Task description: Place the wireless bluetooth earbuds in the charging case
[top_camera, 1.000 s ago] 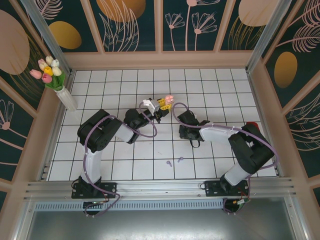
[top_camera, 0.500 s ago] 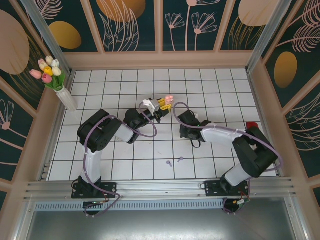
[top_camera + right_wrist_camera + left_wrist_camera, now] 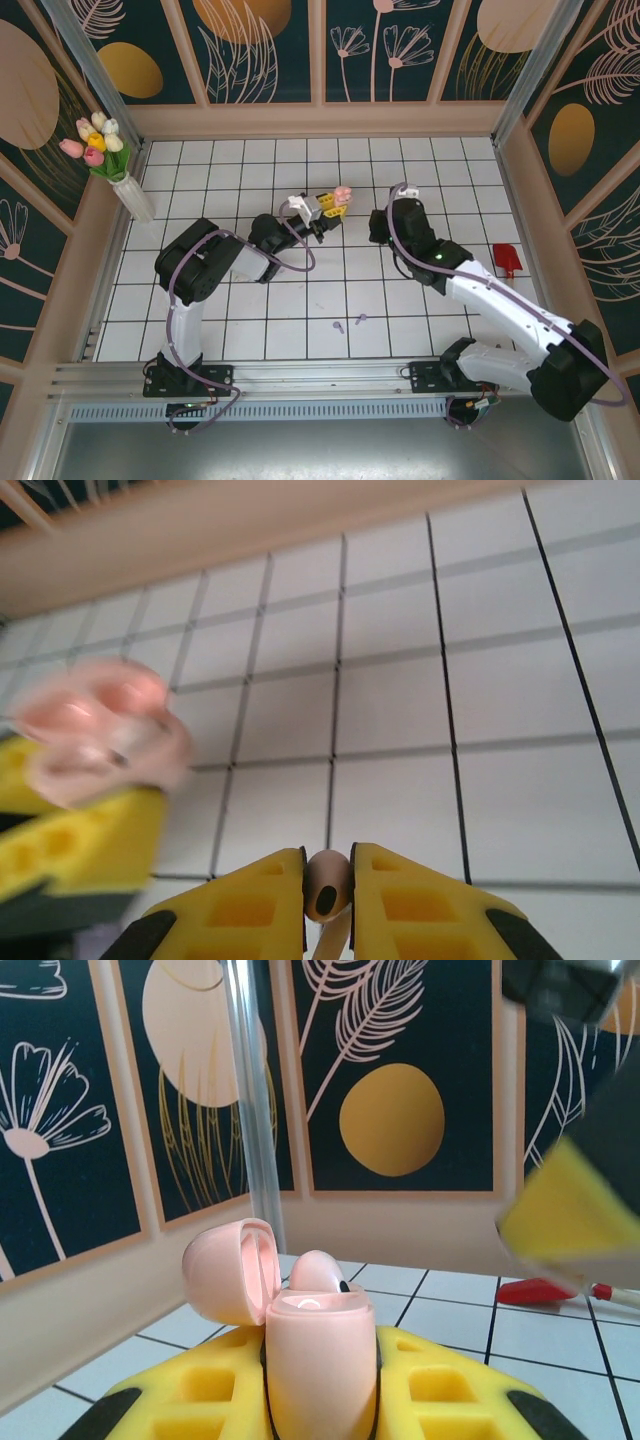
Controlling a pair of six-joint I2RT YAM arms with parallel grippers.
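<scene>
My left gripper (image 3: 327, 207) is shut on the open pale pink charging case (image 3: 341, 196), holding it upright above the tiles. In the left wrist view the case (image 3: 320, 1360) stands between the yellow fingers (image 3: 190, 1400), lid (image 3: 228, 1270) swung back to the left, with one pink earbud (image 3: 318, 1270) sitting in it. To the case's right, my right gripper (image 3: 382, 226) is shut on a second pink earbud (image 3: 326, 884), pinched between its yellow pads (image 3: 250, 905). The case (image 3: 100, 730) appears blurred at the left of the right wrist view. Two lilac earbuds (image 3: 340, 325) (image 3: 361, 319) lie on the near tiles.
A small red object (image 3: 507, 260) (image 3: 545, 1292) lies on the tiles at the right. A white vase of tulips (image 3: 130, 195) stands at the back left corner. Wooden walls (image 3: 320, 120) enclose the white tiled table (image 3: 300, 300).
My right arm has stretched out and swung its gripper up and right of the case, uncovering the red object. The left gripper and case shifted slightly right.
</scene>
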